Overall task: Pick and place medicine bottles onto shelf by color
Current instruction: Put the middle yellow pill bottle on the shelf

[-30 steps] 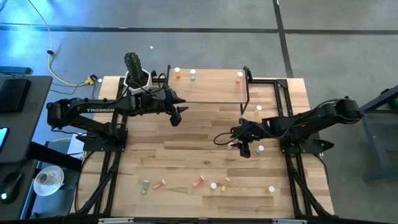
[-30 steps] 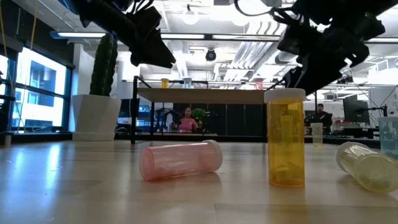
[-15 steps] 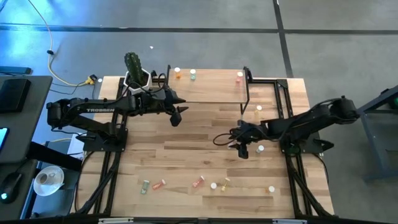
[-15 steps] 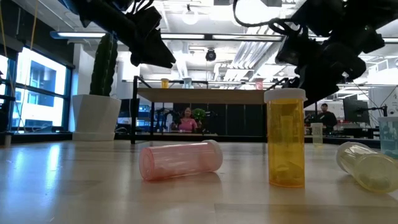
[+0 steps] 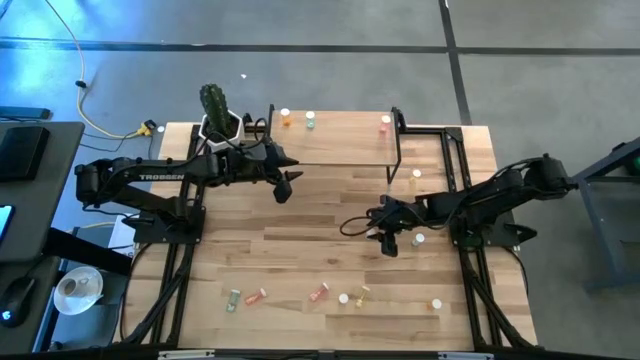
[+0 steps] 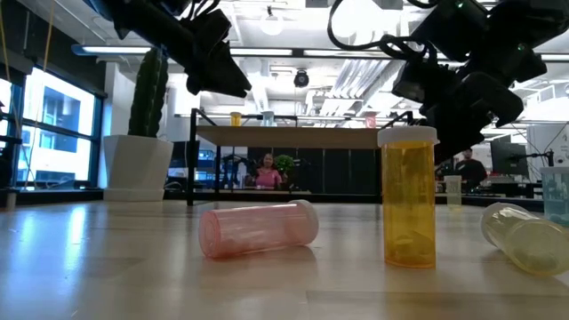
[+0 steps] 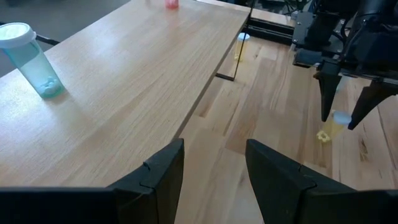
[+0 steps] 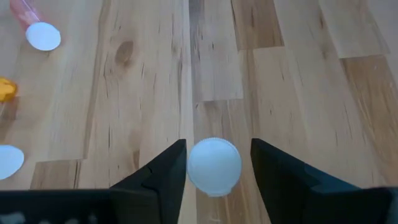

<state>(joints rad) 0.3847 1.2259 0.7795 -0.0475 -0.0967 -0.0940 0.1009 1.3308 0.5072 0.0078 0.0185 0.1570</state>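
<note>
Medicine bottle (image 8: 214, 167) (white cap up) stands between the part-open right tool (image 8: 217, 163), ungripped.

Bare tabletop (image 5: 330, 215) between the arms; shelf (image 5: 340, 140) behind, scattered bottles (image 5: 320, 294) along the front edge.

Wooden tabletop (image 5: 320, 250), light butcher-block planks, on a black frame. Along its far edge stands the shelf (image 5: 340, 140), a light wood top on thin black legs, carrying three upright bottles: orange (image 5: 286, 118), pale green (image 5: 310, 120) and pink (image 5: 385, 123). A potted cactus (image 5: 215, 110) sits at the far left corner. Near the front edge lie scattered bottles: a green one (image 5: 232, 298), two pink ones (image 5: 319, 293), a yellow one (image 5: 361, 294), and two upright white-capped ones (image 5: 343, 298) (image 5: 436, 303). Another stands beside the shelf's right leg (image 5: 416, 174).
</note>
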